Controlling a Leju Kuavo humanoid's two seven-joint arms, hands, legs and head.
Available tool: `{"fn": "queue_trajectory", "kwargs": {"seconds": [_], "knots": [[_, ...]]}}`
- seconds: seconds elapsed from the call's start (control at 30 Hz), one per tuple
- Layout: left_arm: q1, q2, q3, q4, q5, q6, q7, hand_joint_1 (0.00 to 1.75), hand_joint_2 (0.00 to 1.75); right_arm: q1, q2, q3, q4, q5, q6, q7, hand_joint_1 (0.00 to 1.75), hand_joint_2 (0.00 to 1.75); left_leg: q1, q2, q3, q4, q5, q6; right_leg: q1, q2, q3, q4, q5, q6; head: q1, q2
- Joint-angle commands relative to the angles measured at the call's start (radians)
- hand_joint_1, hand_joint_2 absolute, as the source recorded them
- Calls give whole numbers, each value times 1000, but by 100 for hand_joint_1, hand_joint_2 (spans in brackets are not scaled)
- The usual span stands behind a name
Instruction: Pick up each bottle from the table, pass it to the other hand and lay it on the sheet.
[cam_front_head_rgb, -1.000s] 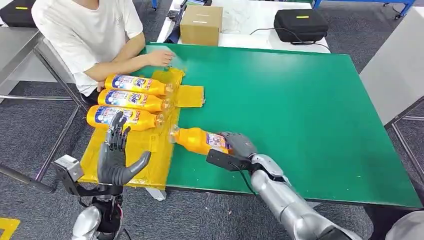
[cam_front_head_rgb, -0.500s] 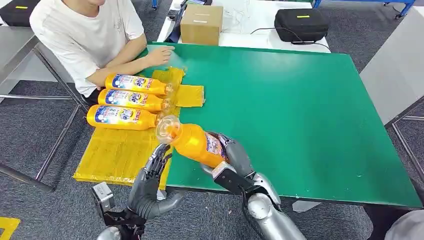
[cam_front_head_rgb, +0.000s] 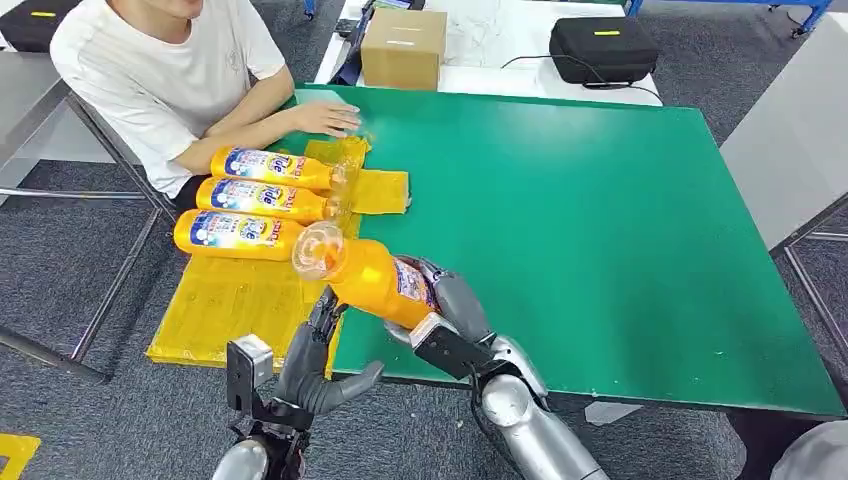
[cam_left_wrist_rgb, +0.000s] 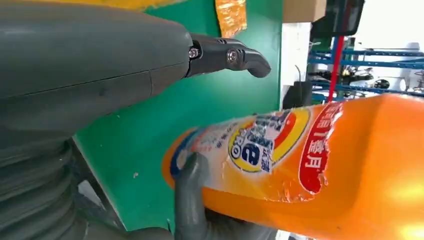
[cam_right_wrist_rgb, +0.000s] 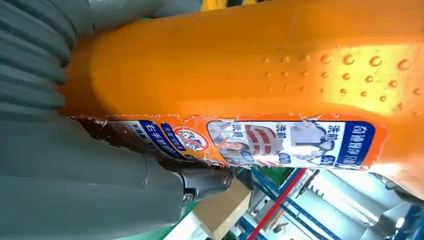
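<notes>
My right hand (cam_front_head_rgb: 452, 308) grips an orange bottle (cam_front_head_rgb: 375, 284) by its lower body and holds it tilted above the green table's (cam_front_head_rgb: 600, 220) front edge, clear cap pointing up and to the left. The right wrist view has the bottle (cam_right_wrist_rgb: 250, 65) pressed against that hand (cam_right_wrist_rgb: 75, 175). My left hand (cam_front_head_rgb: 315, 355) is open just below the front edge, fingers reaching up under the bottle's neck; I cannot tell whether they touch it. From the left wrist, the bottle's label (cam_left_wrist_rgb: 280, 150) lies close beyond the left hand's fingers (cam_left_wrist_rgb: 230, 54). Three orange bottles (cam_front_head_rgb: 262, 198) lie side by side on the yellow sheet (cam_front_head_rgb: 230, 310).
A person in a white shirt sits at the table's far left corner, one hand (cam_front_head_rgb: 328, 118) resting at the sheet's far end. A yellow scrap (cam_front_head_rgb: 380, 190) lies beside the sheet. A cardboard box (cam_front_head_rgb: 403, 48) and a black case (cam_front_head_rgb: 602, 48) stand beyond the table.
My right hand has lifted the bottle off the table and carried it left. My left hand has moved from above the sheet, dropped and swung right to just under the bottle.
</notes>
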Motion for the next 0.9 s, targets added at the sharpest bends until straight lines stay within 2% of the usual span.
{"fn": "queue_trajectory", "kwargs": {"seconds": [0.03, 0.3, 0.5, 0.7, 0.83, 0.87, 0.9], "knots": [[-56, 2, -7, 97, 42, -9, -14, 0, 175, -97, 41, 96, 142, 8, -7, -9, 175, 175, 0, 3, 4, -1, -2, -1, 0, 3, 3, -1, -1, -2, 0, 0], [-56, -19, 38, 68, 126, -34, -60, 0, 175, -77, 58, 176, 151, 4, 5, -30, 175, 175, 1, 1, 2, -1, -1, -1, 1, 1, 1, -1, 0, -1, 0, 0], [-43, -19, 71, -20, 214, -138, -121, 0, 175, -60, 58, 243, 161, -17, 44, -52, 175, 175, 2, 2, 5, 0, -3, -2, 2, 2, 5, 0, -2, -3, 0, 0], [-60, -26, 80, -28, 188, -165, -156, 0, 175, -64, 57, 254, 156, -35, 71, -61, 175, 175, 2, 0, 4, 0, -2, -2, 2, 0, 3, -1, -1, -2, 0, 0], [-72, -23, 75, -8, 202, -194, -131, 0, 175, -61, 60, 261, 156, -34, 74, -61, 175, 175, 2, -1, 4, 0, -2, -2, 1, -1, 4, -1, -2, -2, 0, 0], [-77, -23, 73, 5, 196, -192, -122, 17, 175, -62, 61, 262, 154, -34, 75, -59, 175, 175, 1, -1, 3, -1, -1, -2, 1, -1, 3, -1, -1, -2, 0, 0], [-77, -23, 73, 5, 196, -192, -122, 17, 175, -62, 61, 262, 154, -34, 75, -59, 175, 175, 1, -1, 2, -1, -1, -1, 1, -1, 2, -1, -1, -1, 0, 0]]}}
